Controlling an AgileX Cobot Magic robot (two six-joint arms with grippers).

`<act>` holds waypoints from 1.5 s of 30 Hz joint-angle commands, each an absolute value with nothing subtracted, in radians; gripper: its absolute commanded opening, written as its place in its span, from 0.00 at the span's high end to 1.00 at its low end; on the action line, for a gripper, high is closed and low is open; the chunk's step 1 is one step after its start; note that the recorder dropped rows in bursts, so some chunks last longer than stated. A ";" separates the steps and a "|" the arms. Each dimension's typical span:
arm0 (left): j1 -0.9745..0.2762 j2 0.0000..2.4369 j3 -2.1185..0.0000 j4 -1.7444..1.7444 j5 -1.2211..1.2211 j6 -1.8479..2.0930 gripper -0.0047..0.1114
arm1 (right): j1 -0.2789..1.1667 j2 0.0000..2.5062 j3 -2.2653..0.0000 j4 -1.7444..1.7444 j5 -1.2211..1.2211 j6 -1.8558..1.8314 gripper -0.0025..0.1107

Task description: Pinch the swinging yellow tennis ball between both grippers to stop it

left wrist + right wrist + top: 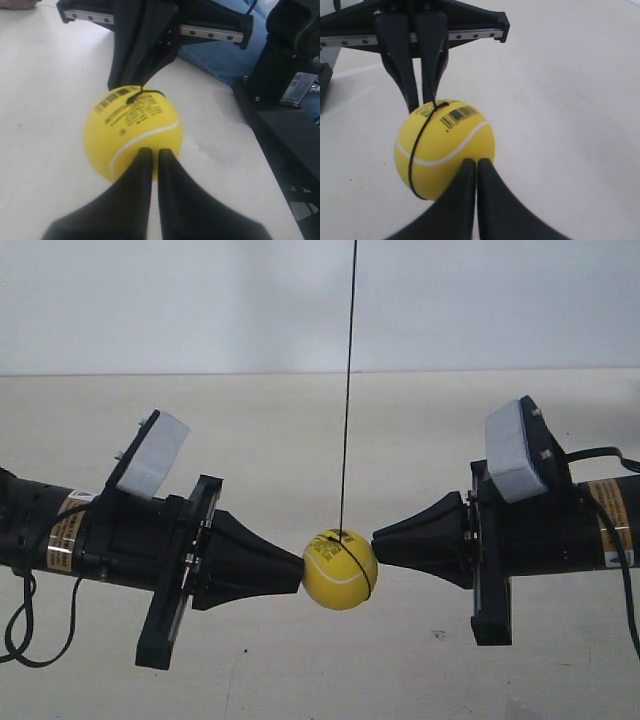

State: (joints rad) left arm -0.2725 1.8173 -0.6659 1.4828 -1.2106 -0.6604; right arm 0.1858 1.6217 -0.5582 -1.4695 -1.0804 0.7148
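Yellow tennis ball (340,569) pinched between left gripper (151,151) and right gripper (476,161), fingers (462,192) closed.

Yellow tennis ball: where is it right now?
Exterior view: the yellow tennis ball hangs mid-frame on its string, pinched between the left gripper and right gripper.

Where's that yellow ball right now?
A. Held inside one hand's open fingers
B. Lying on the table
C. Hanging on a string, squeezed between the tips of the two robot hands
C: the yellow tennis ball hangs on its string, with the closed tips of the left hand and the right hand pressed against opposite sides.
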 commanded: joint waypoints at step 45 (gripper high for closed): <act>-0.260 1.809 -0.671 1.481 -1.221 -0.658 0.92 | 0.178 1.615 -0.560 -1.468 -1.038 0.689 0.98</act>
